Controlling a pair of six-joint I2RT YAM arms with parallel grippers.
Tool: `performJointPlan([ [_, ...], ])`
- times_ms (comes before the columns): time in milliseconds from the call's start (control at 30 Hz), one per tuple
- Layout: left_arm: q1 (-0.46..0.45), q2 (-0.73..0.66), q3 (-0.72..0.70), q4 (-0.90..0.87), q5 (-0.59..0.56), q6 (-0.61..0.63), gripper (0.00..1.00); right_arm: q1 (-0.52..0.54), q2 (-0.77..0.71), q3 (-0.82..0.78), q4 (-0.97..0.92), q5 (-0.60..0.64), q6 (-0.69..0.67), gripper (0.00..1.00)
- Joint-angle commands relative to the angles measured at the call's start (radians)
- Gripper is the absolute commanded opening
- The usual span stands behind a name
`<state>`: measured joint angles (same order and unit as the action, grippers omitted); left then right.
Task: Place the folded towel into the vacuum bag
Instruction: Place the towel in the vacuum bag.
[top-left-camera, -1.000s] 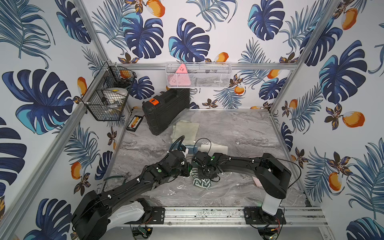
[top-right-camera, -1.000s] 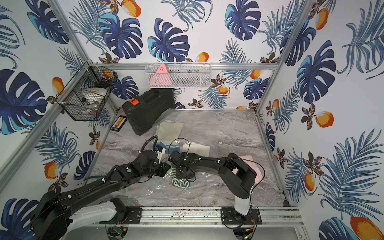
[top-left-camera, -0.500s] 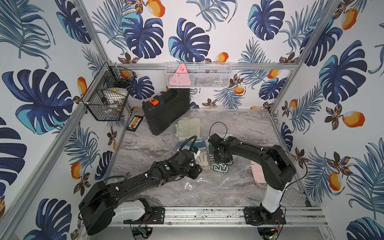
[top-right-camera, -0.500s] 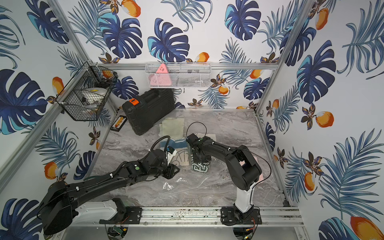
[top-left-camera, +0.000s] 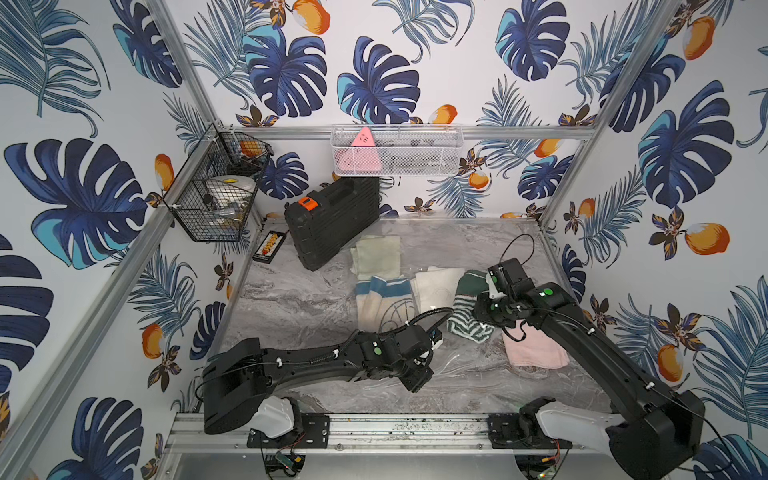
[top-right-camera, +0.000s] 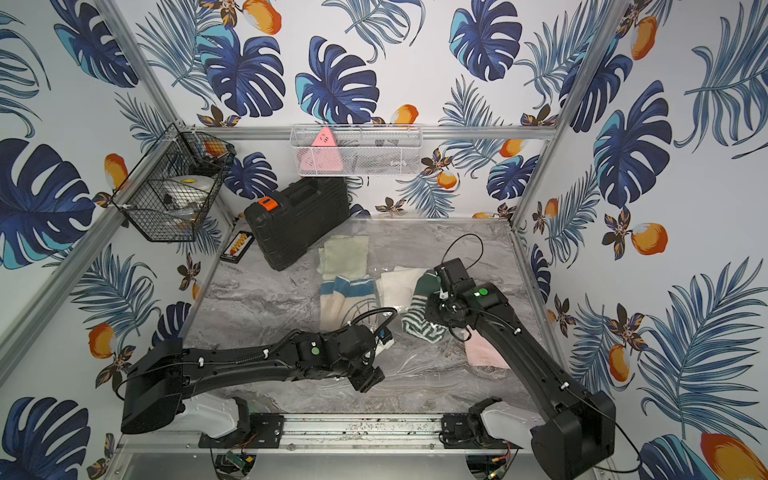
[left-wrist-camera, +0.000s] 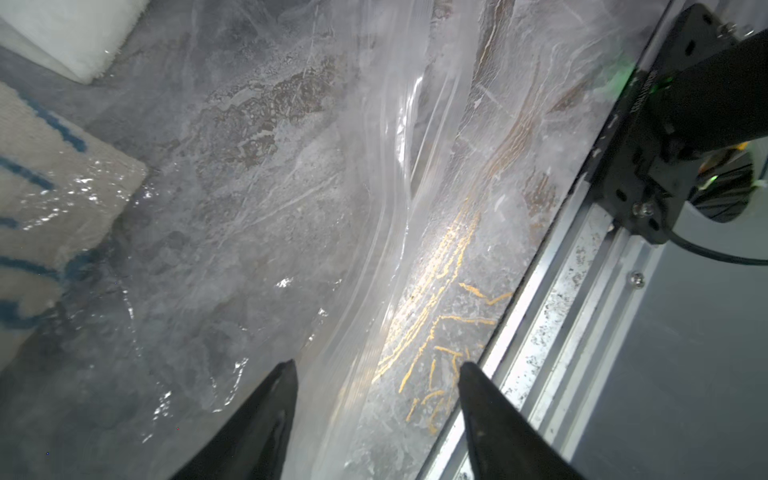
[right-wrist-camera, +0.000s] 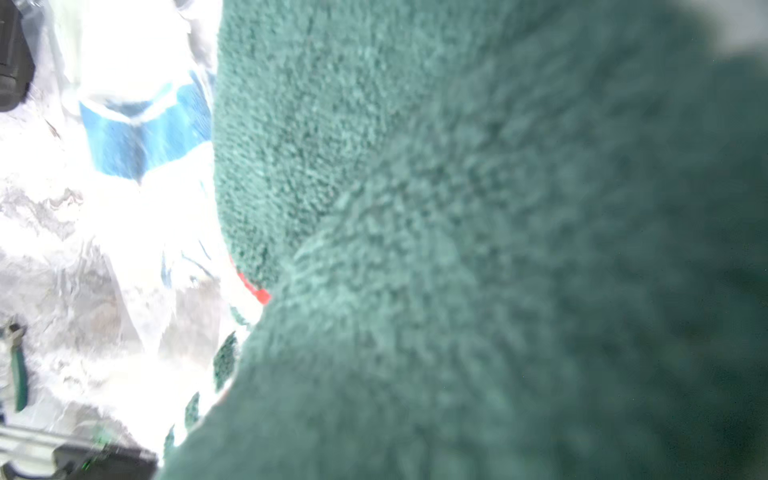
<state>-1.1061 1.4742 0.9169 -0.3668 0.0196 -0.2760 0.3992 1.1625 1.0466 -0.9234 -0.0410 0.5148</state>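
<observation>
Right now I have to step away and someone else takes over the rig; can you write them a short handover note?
Left gripper: open, empty, above the bag's zip edge by the front rail.
Right gripper: shut on the green striped towel, right of the table's middle.
Bag: flat on the table; its plastic covers part of a blue-banded towel.
Done: towel gripped, at the bag; it is not inside the plastic yet.
Left: put it inside, let go, pull the arm out.
</observation>
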Motion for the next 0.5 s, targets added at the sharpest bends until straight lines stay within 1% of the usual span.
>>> performJointPlan([
  [0,-0.012,0.048,0.031,-0.081,-0.060,0.085,0.67,-0.032,-0.058,-0.016,-0.062,-0.030,0.007,0.06],
  [133,-0.021,0.121,0.061,-0.134,-0.096,0.121,0.65,-0.066,-0.093,-0.002,-0.095,-0.031,-0.008,0.07],
  [300,-0.021,0.136,0.065,-0.134,-0.132,0.142,0.59,-0.078,-0.113,-0.003,-0.113,-0.043,-0.012,0.07],
  [467,-0.021,0.186,0.071,-0.098,-0.181,0.159,0.46,-0.077,-0.134,-0.010,-0.132,-0.054,-0.006,0.07],
])
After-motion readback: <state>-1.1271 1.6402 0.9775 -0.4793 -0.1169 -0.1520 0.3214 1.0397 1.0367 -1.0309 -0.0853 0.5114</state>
